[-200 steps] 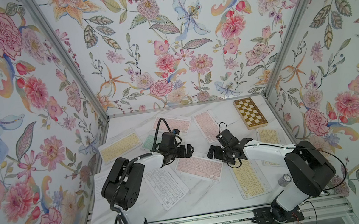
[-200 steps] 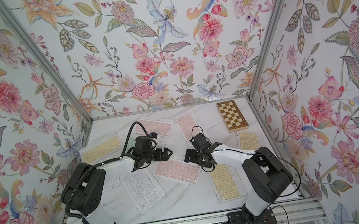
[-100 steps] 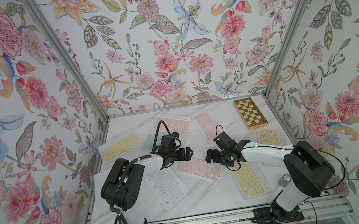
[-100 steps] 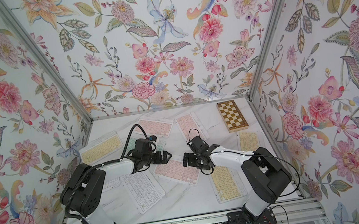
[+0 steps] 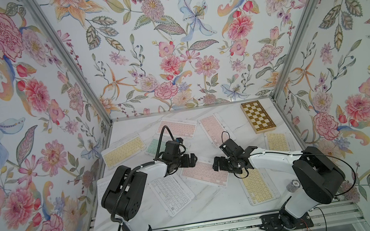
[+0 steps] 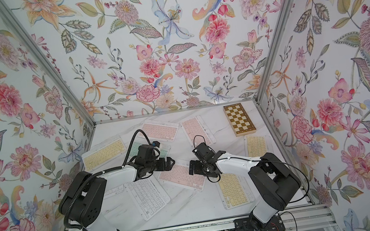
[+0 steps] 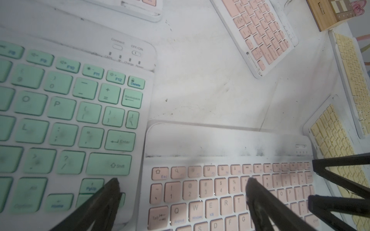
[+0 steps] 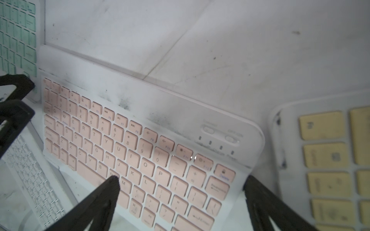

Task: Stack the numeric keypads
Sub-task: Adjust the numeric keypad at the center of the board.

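Chessboard (image 5: 258, 120) was brown-and-cream checked. Beside it I logged a pink-keyed keypad (image 5: 211, 127), white-framed. Farther from it: mint-keyed keypad (image 7: 60, 120), all-white keypad (image 5: 172, 195), yellow-keyed keypad (image 5: 259, 185). My arms (image 5: 272, 160) were white with black joints. Walls (image 5: 169, 49) bore pastel florals.

Both top views: bright, even, diffuse light; faint soft shadows on the marble table (image 5: 217, 203). Floral walls (image 5: 2, 98) stretch wide-angle toward 9 and 3 o'clock. Wrist views dimmer, hazy: mint keypad (image 7: 60, 110) soft, yellow keypad (image 8: 324, 160) out of focus, small glint on the pink keypad (image 8: 140, 150).
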You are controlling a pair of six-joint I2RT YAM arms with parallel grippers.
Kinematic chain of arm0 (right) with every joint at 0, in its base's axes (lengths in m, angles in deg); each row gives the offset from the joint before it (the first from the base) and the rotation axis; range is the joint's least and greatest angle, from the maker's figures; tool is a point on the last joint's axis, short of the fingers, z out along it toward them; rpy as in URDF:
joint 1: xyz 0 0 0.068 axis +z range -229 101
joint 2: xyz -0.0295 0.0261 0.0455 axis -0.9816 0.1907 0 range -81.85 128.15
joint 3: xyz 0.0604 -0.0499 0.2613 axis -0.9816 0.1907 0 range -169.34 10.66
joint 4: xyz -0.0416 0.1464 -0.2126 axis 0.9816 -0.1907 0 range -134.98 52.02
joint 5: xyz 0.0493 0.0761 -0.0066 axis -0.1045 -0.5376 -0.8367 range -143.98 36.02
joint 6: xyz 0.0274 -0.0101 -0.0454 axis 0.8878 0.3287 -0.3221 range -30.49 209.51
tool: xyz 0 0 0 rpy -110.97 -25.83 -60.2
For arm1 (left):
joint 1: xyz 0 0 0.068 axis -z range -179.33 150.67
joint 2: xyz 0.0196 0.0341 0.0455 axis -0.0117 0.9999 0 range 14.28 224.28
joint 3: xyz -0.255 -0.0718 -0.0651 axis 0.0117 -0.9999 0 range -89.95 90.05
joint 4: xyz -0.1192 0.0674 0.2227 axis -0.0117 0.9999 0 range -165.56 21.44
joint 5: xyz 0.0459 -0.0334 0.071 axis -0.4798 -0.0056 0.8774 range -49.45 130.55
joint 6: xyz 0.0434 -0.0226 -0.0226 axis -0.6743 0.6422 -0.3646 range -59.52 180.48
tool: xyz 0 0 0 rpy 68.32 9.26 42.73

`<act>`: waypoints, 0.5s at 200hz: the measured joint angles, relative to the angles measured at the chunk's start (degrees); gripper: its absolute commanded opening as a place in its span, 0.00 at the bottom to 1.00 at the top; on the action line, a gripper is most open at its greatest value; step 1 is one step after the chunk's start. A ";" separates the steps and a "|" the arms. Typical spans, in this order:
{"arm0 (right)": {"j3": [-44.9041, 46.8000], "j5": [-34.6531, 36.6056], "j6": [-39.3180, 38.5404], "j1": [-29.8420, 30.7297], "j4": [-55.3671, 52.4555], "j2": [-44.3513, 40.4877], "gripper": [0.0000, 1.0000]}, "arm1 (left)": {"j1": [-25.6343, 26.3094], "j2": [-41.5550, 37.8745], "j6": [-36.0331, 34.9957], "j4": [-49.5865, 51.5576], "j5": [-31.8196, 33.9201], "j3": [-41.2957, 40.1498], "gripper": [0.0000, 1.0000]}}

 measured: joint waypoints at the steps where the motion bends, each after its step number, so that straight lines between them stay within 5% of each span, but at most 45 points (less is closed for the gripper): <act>1: -0.04 0.02 0.00 0.00 0.00 0.04 0.99 | 0.00 0.00 0.00 0.00 0.00 -0.02 0.99; 100: -8.76 -1.16 -4.31 -8.02 1.29 8.24 0.99 | 2.34 1.57 3.15 -5.66 -1.11 -0.46 0.99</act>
